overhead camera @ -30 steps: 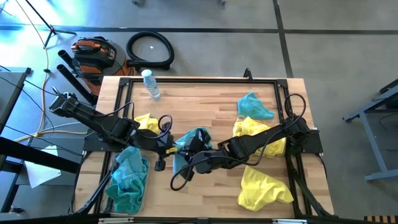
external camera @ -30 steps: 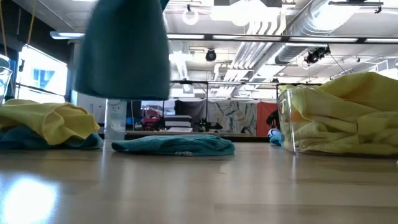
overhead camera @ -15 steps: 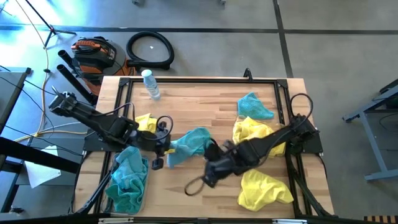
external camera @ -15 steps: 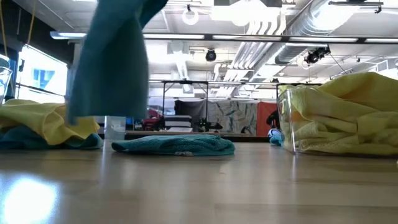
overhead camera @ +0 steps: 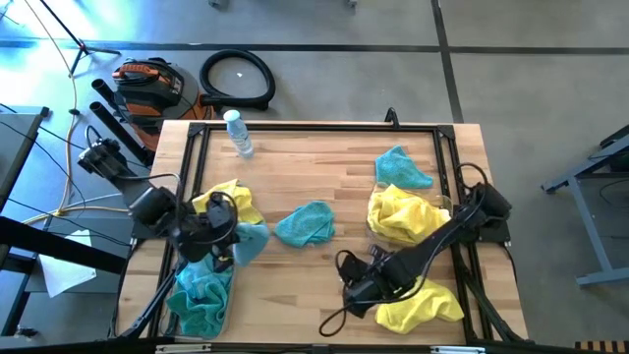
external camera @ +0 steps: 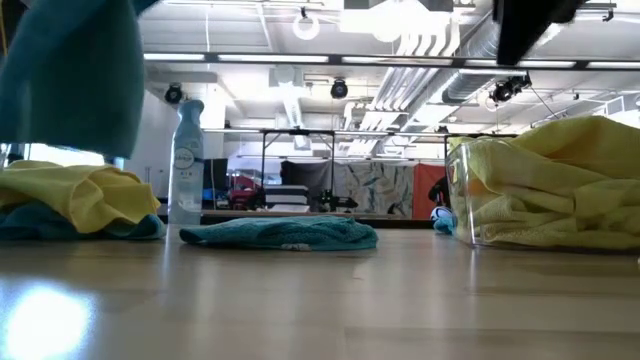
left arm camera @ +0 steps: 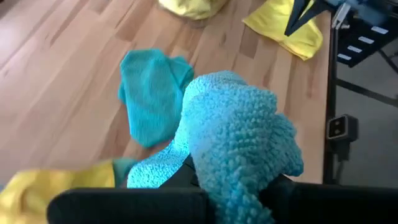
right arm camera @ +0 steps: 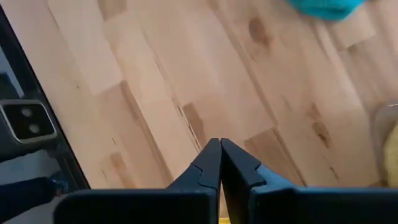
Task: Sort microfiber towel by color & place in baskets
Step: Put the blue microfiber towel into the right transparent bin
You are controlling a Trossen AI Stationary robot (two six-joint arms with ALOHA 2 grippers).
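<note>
Left gripper (overhead camera: 228, 248): at about 8 o'clock on the table, clamped on a teal towel (overhead camera: 248, 241). The left wrist view shows the fuzzy cloth (left arm camera: 239, 140) bunched between the fingers and spilling over them.
Held teal towel: hangs off the gripper just above the left basket's inner edge; in the low view it is a dark teal mass (external camera: 70, 75) high at the 10 o'clock corner.
Right gripper (overhead camera: 356, 292): at about 5 o'clock on the table, fingers pressed together with nothing between them, as the right wrist view (right arm camera: 220, 163) shows over bare wood.
Left basket (overhead camera: 201, 300): at 7 o'clock, heaped with teal cloths.
Right basket (overhead camera: 408, 218): at 3 o'clock, holding yellow cloths; its clear wall (external camera: 465, 195) shows in the low view.
Loose teal towels: one near the table's centre (overhead camera: 306, 223), one at 1 o'clock (overhead camera: 401, 168).
Loose yellow towels: one at 9 o'clock (overhead camera: 228, 200), just beside the left gripper; one at 5 o'clock (overhead camera: 423, 299), partly under the right arm.
Spray bottle (overhead camera: 237, 133): standing at 11 o'clock near the far edge, well apart from both grippers.
Table (overhead camera: 324, 157): light wood planks inside a black frame.
</note>
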